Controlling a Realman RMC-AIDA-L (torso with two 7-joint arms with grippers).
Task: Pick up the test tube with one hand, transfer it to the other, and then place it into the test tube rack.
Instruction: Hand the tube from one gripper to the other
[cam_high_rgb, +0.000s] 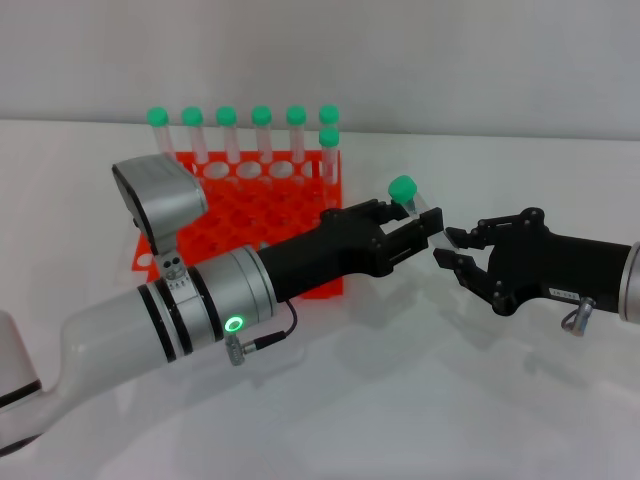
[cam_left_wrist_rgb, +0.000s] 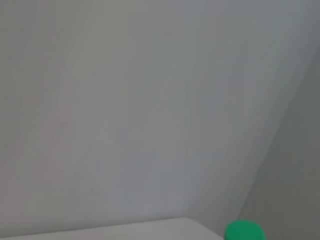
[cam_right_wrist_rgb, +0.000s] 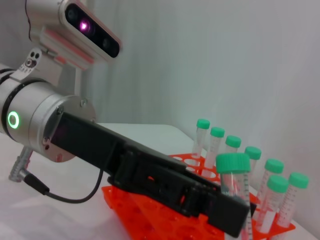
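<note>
1. The test tube (cam_high_rgb: 418, 205) is held in the air, just to the right of the test tube rack (cam_high_rgb: 250, 225). Its green cap is up and its body is tilted. The tube is not in any hole of the rack.
2. The fingers of the left hand are still part open around the upper part of the tube, as is seen in the head view and also in the right wrist view (cam_right_wrist_rgb: 235, 175).
3. The right hand (cam_high_rgb: 462, 252) is placed at the tube, on the side away from the rack. Its fingers are nearly closed. Whether a fingertip touches the lower end of the tube cannot be told.
4. It is judged that the transfer is still under way and the placing into the rack is the step that follows.
5. The tube can be knocked or turned in the grip if the fingers of the right hand are drawn away carelessly, because they may be touching it.
6. The tilt is a second risk: if the tube is not made upright over a free hole, its end can strike the orange grid and slip.
7. A row of other tubes (cam_high_rgb: 244, 135) is standing at the far side of the rack, and these can be pushed if the hand is carried too far.
</note>
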